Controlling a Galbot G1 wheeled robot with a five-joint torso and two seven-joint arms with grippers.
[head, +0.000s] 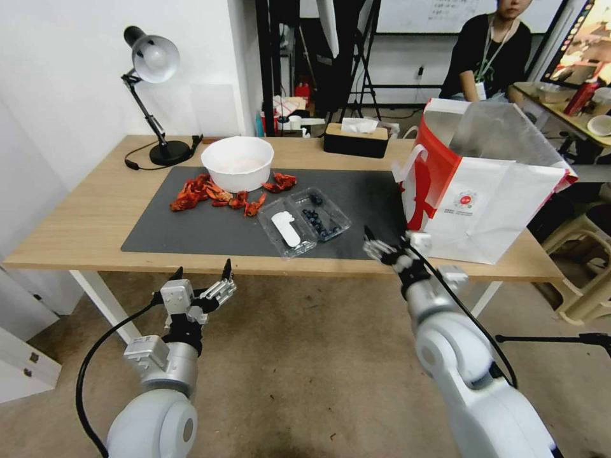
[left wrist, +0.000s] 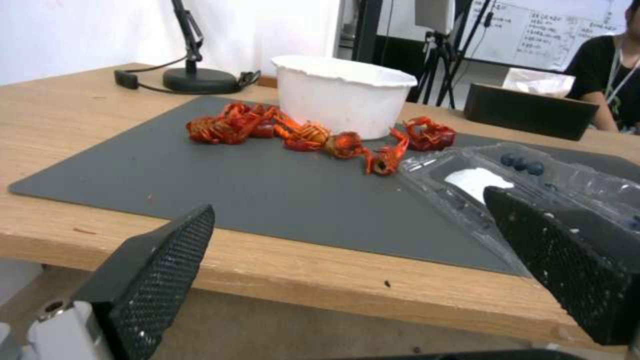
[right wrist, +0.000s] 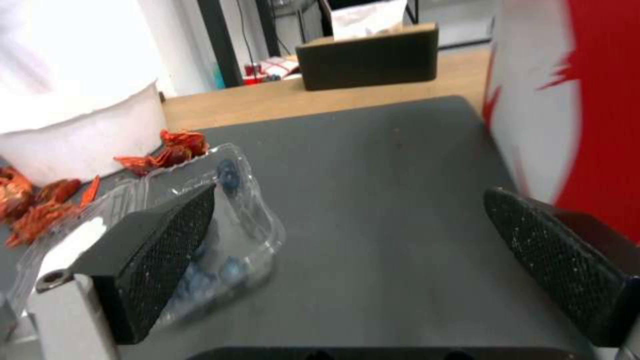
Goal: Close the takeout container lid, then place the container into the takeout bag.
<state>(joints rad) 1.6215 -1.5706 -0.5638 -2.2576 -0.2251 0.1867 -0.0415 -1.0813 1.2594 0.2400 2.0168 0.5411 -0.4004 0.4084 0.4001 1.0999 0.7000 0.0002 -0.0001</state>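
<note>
The takeout container (head: 326, 214) lies open on the dark mat (head: 191, 229) on the table (head: 76, 222), its lid (head: 286, 232) flat beside it. The takeout bag (head: 484, 191) stands well right. Both the left end effector (head: 200, 277) and right end effector (head: 385, 245) hover spread wide, empty.

The container (head: 305, 221) is a small clear clamshell lying open and flat on the dark mat, blueberries loose in the half (head: 326, 216) nearer the bag. Its lid (head: 286, 229), hinged alongside, lies flat with a white oblong label. The bag (head: 484, 191), white with red sides and foil lining, stands open on the surface, well apart from the container.
</note>
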